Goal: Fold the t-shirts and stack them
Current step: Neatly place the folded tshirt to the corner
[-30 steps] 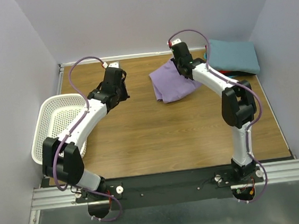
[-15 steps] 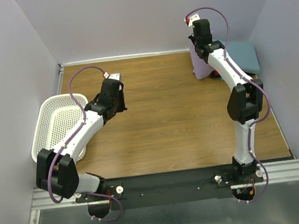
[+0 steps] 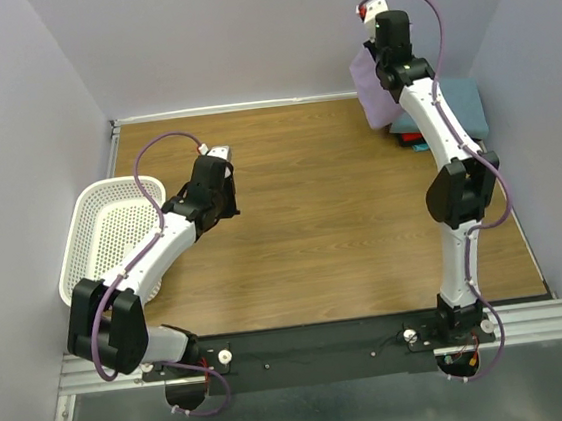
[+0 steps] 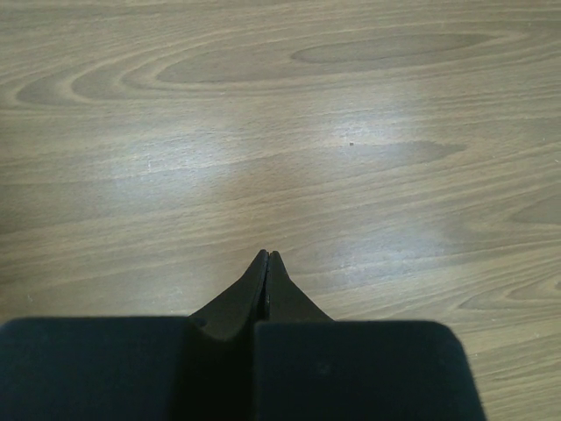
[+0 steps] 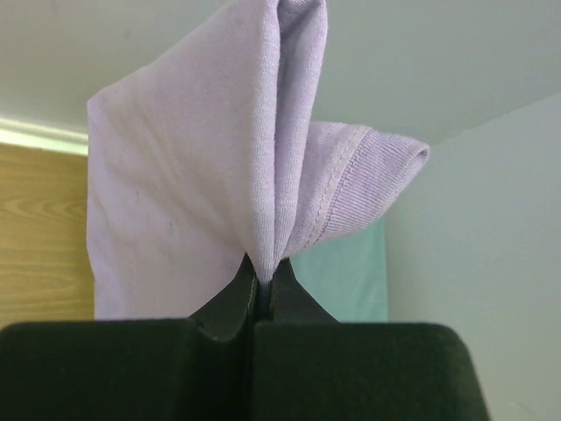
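Observation:
The lavender t-shirt point(image 3: 373, 88) hangs in the air at the back right, bunched and pinched between the fingers of my right gripper point(image 3: 380, 63), which is shut on it. In the right wrist view the cloth point(image 5: 175, 175) rises from the closed right gripper point(image 5: 266, 263), a ribbed hem folding off to the right. A teal folded t-shirt point(image 3: 463, 109) lies just beyond it on the table, over a red one point(image 3: 412, 139) whose edge peeks out. My left gripper point(image 3: 226, 206) is shut and holds nothing, low over the bare wood; in its wrist view the left gripper point(image 4: 266, 256) has its tips touching.
A white perforated basket point(image 3: 93, 240) sits at the table's left edge beside the left arm. Grey walls close in the table at the back and on both sides. The wooden tabletop point(image 3: 322, 216) lies between the arms.
My right arm has lifted the lavender t-shirt off the table and carried it up and to the back right, beside the teal one. The left arm has drawn back slightly.

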